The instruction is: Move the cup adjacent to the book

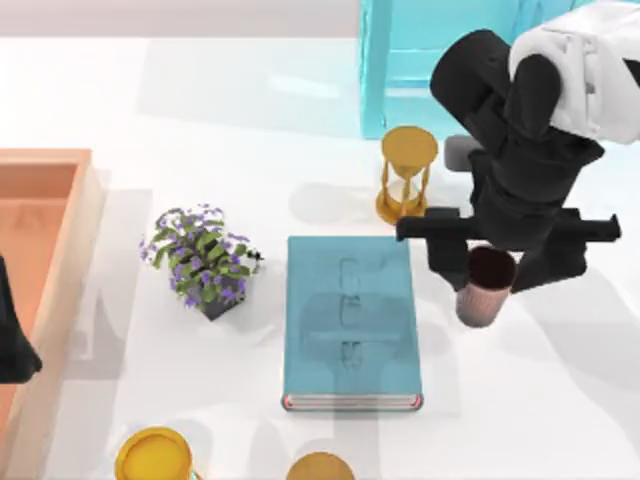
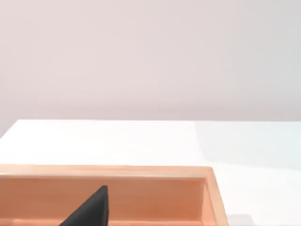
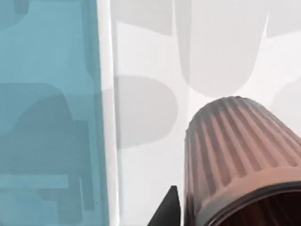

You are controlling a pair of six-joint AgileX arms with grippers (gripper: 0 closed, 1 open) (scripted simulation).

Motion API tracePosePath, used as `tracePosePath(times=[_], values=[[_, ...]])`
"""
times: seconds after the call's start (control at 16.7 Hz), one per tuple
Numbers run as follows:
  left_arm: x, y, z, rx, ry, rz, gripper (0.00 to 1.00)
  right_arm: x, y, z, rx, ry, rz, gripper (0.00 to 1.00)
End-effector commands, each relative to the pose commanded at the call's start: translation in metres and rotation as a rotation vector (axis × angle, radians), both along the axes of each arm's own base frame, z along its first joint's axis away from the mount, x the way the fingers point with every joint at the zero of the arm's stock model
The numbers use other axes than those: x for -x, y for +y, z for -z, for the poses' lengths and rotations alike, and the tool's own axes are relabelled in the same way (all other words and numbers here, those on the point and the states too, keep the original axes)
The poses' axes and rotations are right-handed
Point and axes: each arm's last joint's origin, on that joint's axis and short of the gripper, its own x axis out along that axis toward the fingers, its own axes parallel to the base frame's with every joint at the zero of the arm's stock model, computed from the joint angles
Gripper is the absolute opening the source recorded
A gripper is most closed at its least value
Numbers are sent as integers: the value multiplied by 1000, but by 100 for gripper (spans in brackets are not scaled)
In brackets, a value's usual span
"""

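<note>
**Cup held just right of the book**

The right hand [image 1: 487, 262] hangs over the right half of the white desk [image 1: 560, 400], its black body and crossbar covering the top of the cup [image 1: 481, 290]. The cup is a small ribbed pinkish-copper tumbler with a dark inside, and it sits upright, its mouth facing up. One dark finger [image 3: 165, 209] lies close against the cup's ribbed wall in the right wrist view, so the hand looks pinched on the cup near its rim. Whether the cup's base touches the desk cannot be told.

The book [image 1: 350, 322], a large teal-blue hardcover with white page edges along its near end, lies flat in the middle of the desk. The cup is just beside the book's right edge, apart from it, with a strip of bare desk between them; the right wrist view shows the same gap between the book [image 3: 47, 117] and the cup [image 3: 235, 150].

A golden hourglass [image 1: 406, 173] stands upright behind the book's far right corner. A potted plant [image 1: 200, 258] with purple flowers stands left of the book. A yellow round cup [image 1: 153, 456] sits at the near edge of the desk.

The left arm is parked at the left edge, over a wooden tray [image 1: 60, 300]; I cannot tell how its hand [image 1: 12, 340] stands.
</note>
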Motion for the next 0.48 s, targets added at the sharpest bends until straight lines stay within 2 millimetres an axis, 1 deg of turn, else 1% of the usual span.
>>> tracePosePath(times=[0.24, 0.3, 0.48], values=[[0, 0, 0, 0, 0, 0, 100, 0, 0, 0, 0, 0, 0, 98], [0, 0, 0, 0, 0, 0, 100, 0, 0, 0, 0, 0, 0, 100], [0, 0, 0, 0, 0, 0, 100, 0, 0, 0, 0, 0, 0, 100]])
